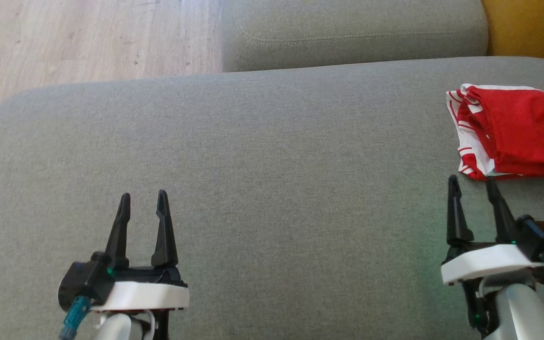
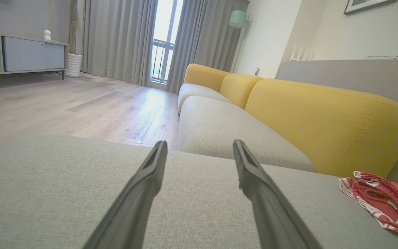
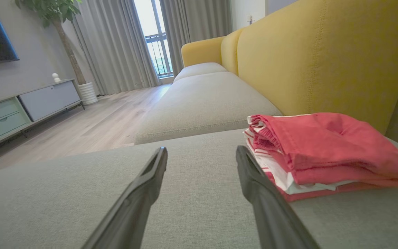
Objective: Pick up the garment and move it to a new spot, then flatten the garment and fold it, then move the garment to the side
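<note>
The garment is red with red-and-white striped trim, folded into a compact stack at the far right of the grey sofa cushion. It also lies at the lower right in the left wrist view and just right of the fingers in the right wrist view. My right gripper is open with nothing between its fingers, its tips just short of the garment's near edge. Over the cushion's lower left, far from the garment, my left gripper is open with nothing in it.
A second grey seat cushion lies beyond. Yellow backrests run along the right. Wooden floor lies off the cushion's far left edge. A low cabinet, curtains and a potted plant stand farther off.
</note>
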Controlling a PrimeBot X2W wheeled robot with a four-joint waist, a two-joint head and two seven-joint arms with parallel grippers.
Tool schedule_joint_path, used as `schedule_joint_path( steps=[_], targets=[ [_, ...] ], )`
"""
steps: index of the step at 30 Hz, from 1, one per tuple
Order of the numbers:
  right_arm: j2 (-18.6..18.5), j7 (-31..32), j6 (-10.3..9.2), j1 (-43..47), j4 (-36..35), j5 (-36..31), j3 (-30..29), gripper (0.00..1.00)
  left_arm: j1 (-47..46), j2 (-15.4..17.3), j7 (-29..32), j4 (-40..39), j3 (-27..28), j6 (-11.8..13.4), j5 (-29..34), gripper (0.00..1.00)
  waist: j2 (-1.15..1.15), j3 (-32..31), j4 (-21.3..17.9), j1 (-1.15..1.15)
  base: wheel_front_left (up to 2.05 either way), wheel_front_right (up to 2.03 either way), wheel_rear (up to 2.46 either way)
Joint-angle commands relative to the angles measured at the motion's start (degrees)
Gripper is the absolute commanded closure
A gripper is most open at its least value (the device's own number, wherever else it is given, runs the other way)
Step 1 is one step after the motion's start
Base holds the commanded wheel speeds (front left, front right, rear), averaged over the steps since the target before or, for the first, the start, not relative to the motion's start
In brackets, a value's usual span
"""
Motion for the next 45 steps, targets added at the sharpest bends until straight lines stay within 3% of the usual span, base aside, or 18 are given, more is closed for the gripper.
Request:
schedule_joint_path(
  steps=[1, 20, 21, 24, 45],
  targets=[
    [-0.1, -0.8, 0.37, -1.8, -1.7, 0.0, 1.7, 0.00, -0.9, 0.2, -0.3, -2.2, 2.0, 0.1, 0.2, 0.00, 0.00, 0.0, 0.0, 0.00, 0.00, 0.00, 0.00],
    [-0.1, -0.5, 0.37, -2.3, -1.5, 0.2, 2.9, 0.00, -0.1, 0.2, -0.3, -1.4, 1.9, 0.5, -2.0, 0.00, 0.00, -0.6, -0.2, 0.00, 0.00, 0.00, 0.00],
    [0.1, 0.0, -0.01, 0.0, 0.4, 0.0, 1.4, 1.00, 1.2, 0.0, 0.0, 0.7, 0.0, 0.2, -2.0, 1.00, 0.00, -0.6, -0.2, 0.00, 0.00, 0.00, 0.00],
    [0.1, 0.5, -0.04, 0.8, 2.9, 0.9, 1.2, 1.00, 1.8, 0.0, 0.2, 3.1, 0.1, 0.1, -3.0, 1.00, 0.00, -0.6, -0.2, 0.01, 0.00, 0.00, 0.00],
    [0.1, 3.4, 0.03, 0.7, 1.7, 14.1, 0.5, 1.00, 1.0, 0.3, 3.3, 3.4, 2.3, -0.8, -14.7, 1.00, 0.00, -0.8, -0.4, 0.01, 0.00, 0.00, 0.00]
  ],
)
